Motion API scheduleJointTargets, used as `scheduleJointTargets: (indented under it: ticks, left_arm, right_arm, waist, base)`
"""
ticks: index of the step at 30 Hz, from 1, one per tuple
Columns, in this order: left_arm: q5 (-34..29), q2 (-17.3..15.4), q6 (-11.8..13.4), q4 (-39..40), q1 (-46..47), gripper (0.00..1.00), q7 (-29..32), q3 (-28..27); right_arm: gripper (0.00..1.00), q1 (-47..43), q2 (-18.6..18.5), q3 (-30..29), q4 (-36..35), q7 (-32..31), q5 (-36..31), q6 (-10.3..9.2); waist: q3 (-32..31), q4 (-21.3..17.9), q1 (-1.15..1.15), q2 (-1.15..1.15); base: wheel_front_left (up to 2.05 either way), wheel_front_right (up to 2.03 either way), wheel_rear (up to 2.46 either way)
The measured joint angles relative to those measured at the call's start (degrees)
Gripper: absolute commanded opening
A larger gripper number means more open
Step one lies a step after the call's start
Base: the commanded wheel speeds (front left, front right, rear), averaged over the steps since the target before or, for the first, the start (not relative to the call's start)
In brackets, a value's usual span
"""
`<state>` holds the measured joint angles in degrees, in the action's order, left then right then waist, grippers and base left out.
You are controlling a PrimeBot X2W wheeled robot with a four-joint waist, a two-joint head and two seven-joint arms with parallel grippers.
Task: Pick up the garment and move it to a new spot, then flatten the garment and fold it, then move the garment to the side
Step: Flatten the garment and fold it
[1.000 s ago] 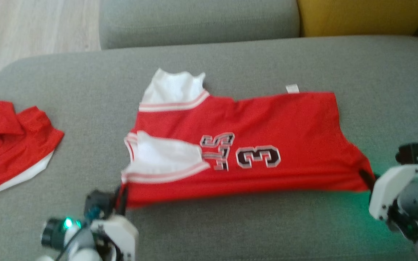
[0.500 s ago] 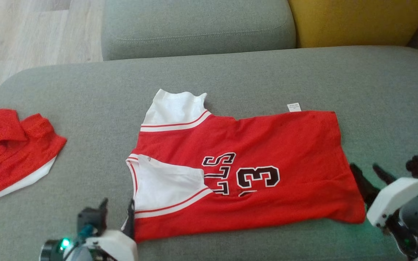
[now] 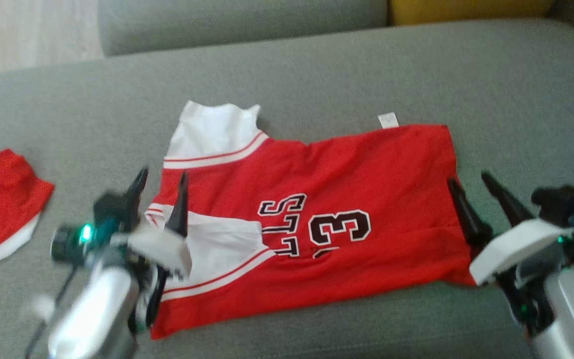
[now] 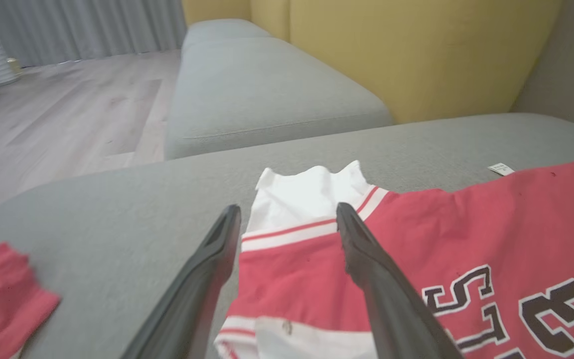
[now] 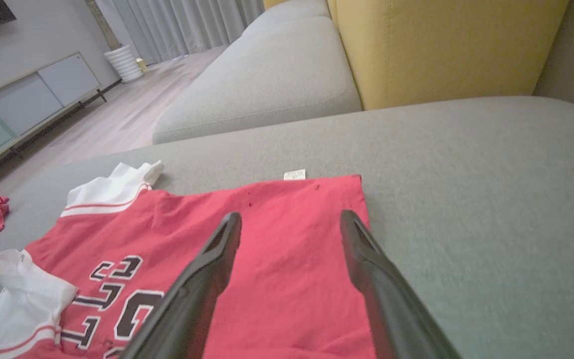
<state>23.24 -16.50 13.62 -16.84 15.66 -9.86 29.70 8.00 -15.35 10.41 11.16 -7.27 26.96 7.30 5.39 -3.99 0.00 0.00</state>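
While the garment [image 3: 366,169] lies apparently half-folded (side move pending), left gripper [image 3: 163,173] and right gripper [image 3: 468,177] hover spread, empty.

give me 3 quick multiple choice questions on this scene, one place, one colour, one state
1. Where is the second red garment relative to the jersey? A on it B to its right C to its left
2. The jersey's sleeves are: A white B black C yellow
3. The left gripper and right gripper are: A both shut on the jersey B both open, empty C left shut, right open
Answers: 1 C, it lies at the sofa cushion's left end; 2 A, white with red stripes; 3 B, jaws spread, gripping nothing
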Motion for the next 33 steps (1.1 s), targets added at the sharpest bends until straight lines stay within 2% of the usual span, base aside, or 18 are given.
scheduleJointTargets:
  ticks: [6,10,14,19,26,33]
  left_arm:
    - [-0.36,-2.88,-9.17,-7.56,15.98,1.00,10.58,3.11]
    - [-0.22,-5.05,-12.76,-14.41,24.08,1.00,16.01,2.81]
    - [-0.59,-6.12,-15.25,-19.67,29.71,1.00,19.24,3.20]
    - [-2.22,-7.38,-16.67,-24.26,34.23,1.00,21.79,4.69]
    - [-4.10,-8.39,-16.13,-31.22,36.45,1.00,22.84,5.53]
    - [-4.48,-8.18,-16.21,-34.67,38.88,1.00,21.42,6.51]
  right_arm:
    - [1.00,8.22,-0.38,2.63,0.13,1.38,-0.38,0.00]
    - [1.00,11.82,-0.89,4.94,1.10,2.33,-0.38,0.00]
    - [1.00,15.13,-1.30,7.62,2.59,3.36,-0.29,0.00]
    - [1.00,18.13,-1.36,9.47,3.72,4.77,0.34,0.00]
    - [1.00,20.01,-1.32,11.73,5.84,6.64,1.37,0.00]
    - [1.00,20.36,-1.33,13.05,7.46,8.47,2.80,0.00]
  waist:
    - [5.41,-2.33,0.00,0.00]
    - [8.78,-4.51,0.00,0.00]
    - [11.53,-7.08,0.01,0.00]
    - [13.59,-9.56,0.01,0.00]
    - [15.88,-12.39,0.01,0.00]
    - [16.84,-12.95,0.01,0.00]
  base:
    - [0.00,0.00,0.00]
    - [0.00,0.00,0.00]
    - [0.00,0.00,0.00]
    - [0.00,0.00,0.00]
    - [0.00,0.00,0.00]
    - [0.00,0.00,0.00]
